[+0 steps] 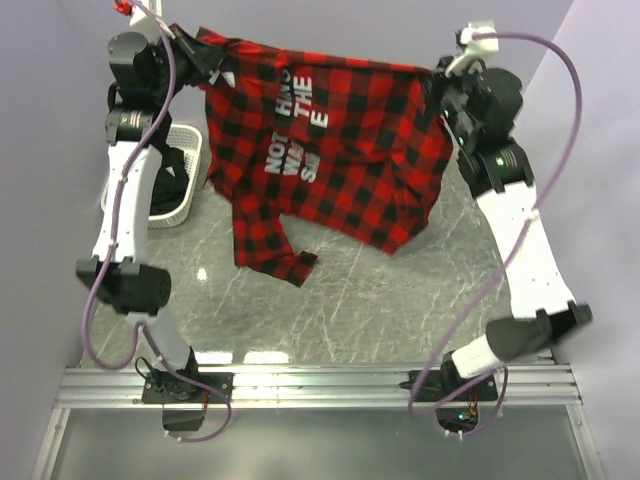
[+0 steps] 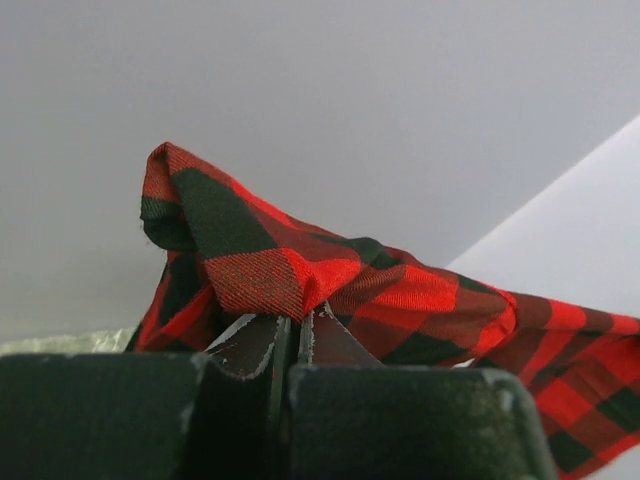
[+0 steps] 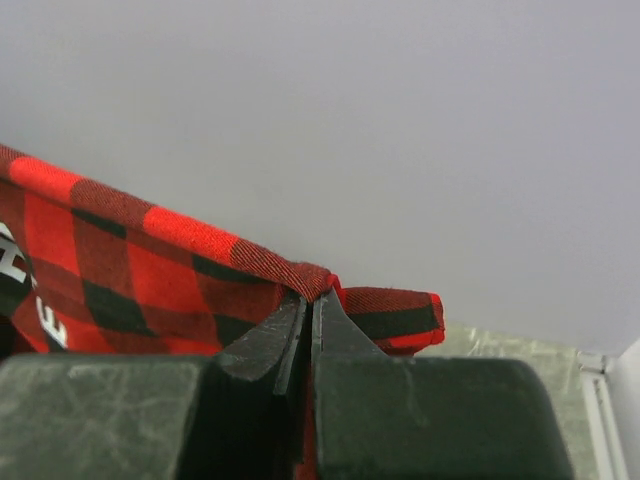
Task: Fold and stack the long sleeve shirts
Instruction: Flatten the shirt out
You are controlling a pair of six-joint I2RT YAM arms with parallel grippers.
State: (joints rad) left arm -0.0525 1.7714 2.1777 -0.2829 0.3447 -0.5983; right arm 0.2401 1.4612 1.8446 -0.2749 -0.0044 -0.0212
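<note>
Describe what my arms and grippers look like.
Both the left arm and right arm have white links with black joints, each trailing a looping purple cable. The left gripper and right gripper are dark and wedge-shaped.

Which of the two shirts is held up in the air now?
The red-and-black checked shirt, with white letters: the left gripper and right gripper pinch its upper edge. The black shirt lies in the white basket.

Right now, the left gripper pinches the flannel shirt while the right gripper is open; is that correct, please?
No: the right gripper is also shut on the flannel shirt, as the right wrist view shows; the left gripper does pinch it.
</note>
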